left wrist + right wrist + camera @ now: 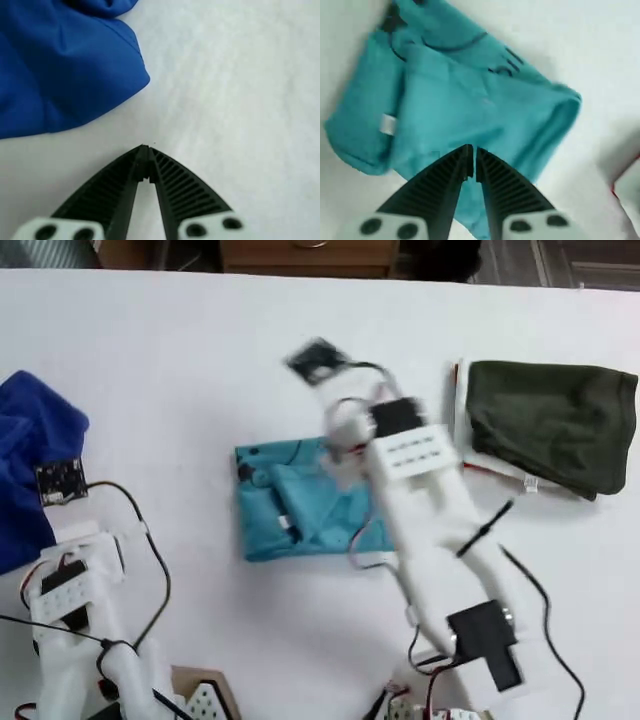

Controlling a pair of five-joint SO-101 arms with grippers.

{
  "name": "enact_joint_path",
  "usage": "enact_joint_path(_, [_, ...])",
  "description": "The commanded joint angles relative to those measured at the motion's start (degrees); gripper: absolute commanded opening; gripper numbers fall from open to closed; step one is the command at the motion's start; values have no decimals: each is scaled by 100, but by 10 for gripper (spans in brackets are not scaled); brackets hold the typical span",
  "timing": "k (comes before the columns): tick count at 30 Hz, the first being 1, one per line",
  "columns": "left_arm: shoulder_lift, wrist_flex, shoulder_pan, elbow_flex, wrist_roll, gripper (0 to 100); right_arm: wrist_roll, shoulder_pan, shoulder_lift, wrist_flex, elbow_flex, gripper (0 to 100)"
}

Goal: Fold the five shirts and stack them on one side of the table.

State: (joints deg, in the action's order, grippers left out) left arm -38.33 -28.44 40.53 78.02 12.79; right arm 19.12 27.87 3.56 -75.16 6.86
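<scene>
**Fingers point(110, 195) shut on both arms; folded teal fabric shirt point(290, 505) at mid-table**

Closest to the lens in the left wrist view, the left gripper point(145, 150) has its two black, ribbed plastic fingers pressed together at the tips, with nothing between them. It hangs over the bare white table point(240, 75), near the rounded edge of a crumpled, bright blue fabric shirt point(55, 65) but apart from it. In the high view the blue shirt point(30, 450) lies bunched and unfolded at the table's left edge, just beyond the left arm point(70, 590).

The right gripper point(471, 150) likewise has its black ribbed fingers drawn together, with only a thin slit between them and no cloth seen caught there. It is poised over the teal shirt point(460, 95), which is folded into a rough rectangle with a small white tag point(387, 124) showing on one flap. Whether the tips touch the cloth cannot be told. In the high view the right part of the teal shirt is hidden under the white right arm point(430, 500).

To the right of that arm, a dark green fabric shirt point(555, 420) lies folded near the table's right edge. It rests on paler layers point(462, 430) with a red edge that peek out along its left and near sides. The right arm lies between the dark green shirt and the teal shirt, and the two do not touch.
</scene>
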Motion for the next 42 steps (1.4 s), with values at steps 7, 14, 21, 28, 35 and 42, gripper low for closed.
enact_joint_path(7, [-132, 79, -123, -22, -44, 28, -545, 963, -1675, -31, -1248, 177])
enact_joint_path(14, [-123, 88, -123, -22, -44, 28, -545, 971, -2510, -110, -1925, 151])
enact_joint_path(21, [-123, 97, -123, -22, -44, 28, -545, 963, -2993, -75, -1978, 149])
enact_joint_path(28, [-123, 97, -123, -22, -44, 28, -536, 804, -3046, -101, -1978, 42])
enact_joint_path(35, [-123, 97, -123, -22, -44, 28, -545, 338, -2290, -523, -1934, 20])
enact_joint_path(42, [-123, 97, -123, -22, -44, 28, -527, -453, -1473, -1473, -1714, 20])
